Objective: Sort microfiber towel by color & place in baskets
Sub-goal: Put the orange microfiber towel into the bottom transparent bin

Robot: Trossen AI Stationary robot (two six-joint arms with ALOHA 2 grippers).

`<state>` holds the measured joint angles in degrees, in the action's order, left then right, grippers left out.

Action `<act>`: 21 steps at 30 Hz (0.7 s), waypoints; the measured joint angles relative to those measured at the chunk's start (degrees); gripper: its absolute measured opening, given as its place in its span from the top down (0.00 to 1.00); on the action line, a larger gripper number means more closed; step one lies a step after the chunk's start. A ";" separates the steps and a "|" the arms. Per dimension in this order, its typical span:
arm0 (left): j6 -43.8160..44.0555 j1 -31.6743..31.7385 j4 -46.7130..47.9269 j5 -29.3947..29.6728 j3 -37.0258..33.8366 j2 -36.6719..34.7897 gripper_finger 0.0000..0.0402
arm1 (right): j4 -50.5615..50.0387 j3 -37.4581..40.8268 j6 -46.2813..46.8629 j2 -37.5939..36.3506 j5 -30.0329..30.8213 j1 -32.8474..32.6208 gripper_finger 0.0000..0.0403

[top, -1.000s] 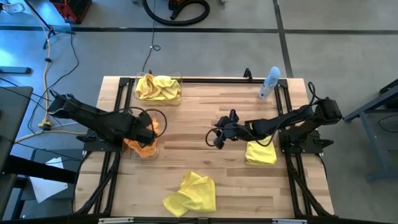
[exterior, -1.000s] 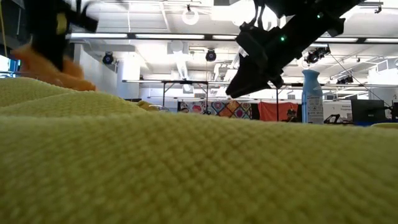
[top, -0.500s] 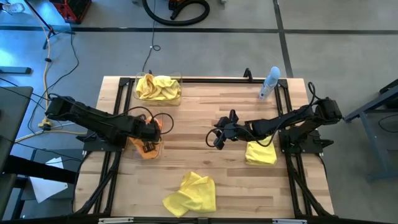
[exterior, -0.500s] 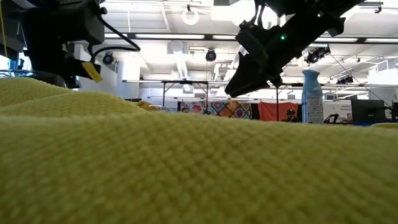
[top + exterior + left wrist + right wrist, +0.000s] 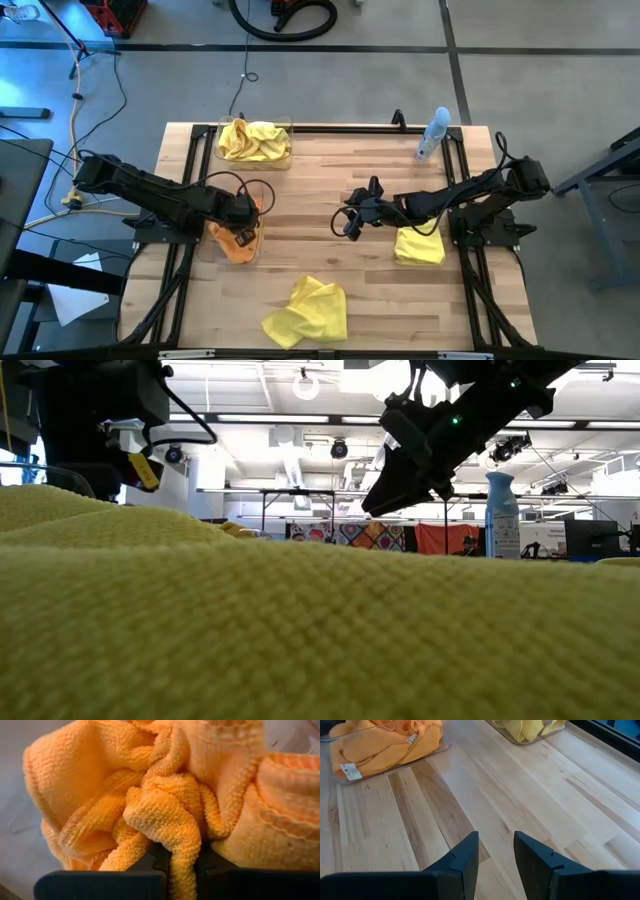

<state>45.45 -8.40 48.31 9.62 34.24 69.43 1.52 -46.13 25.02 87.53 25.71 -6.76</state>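
Left gripper (image 5: 240, 210) sits over the near-left basket (image 5: 252, 247), clenched on a fold of orange towel (image 5: 165, 827); the wrist view shows looped pile pinched between its dark fingers (image 5: 155, 862). Right gripper (image 5: 350, 222) hovers mid-table, fingers parted, grasping nothing. The far basket (image 5: 288, 160), clear plastic with rounded corners, holds crumpled yellow towels (image 5: 252, 140). 2 more yellow towels lie on the wood: 1 crumpled at the front (image 5: 308, 310), 1 folded square under the right arm (image 5: 420, 246). The low view shows the weave close up (image 5: 320, 640).
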 joint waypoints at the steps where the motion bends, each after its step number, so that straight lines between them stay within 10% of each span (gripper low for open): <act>1: 1.04 0.17 0.01 -0.25 -0.01 0.00 0.96 | 0.00 0.00 0.00 0.00 0.00 0.00 0.71; 21: 7.57 2.44 5.02 -1.47 4.49 -1.34 0.82 | -0.02 -0.04 -1.07 0.00 -2.14 -0.01 0.71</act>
<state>53.01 -5.96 53.33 8.15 38.74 68.09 1.50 -46.17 23.94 87.53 23.57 -6.78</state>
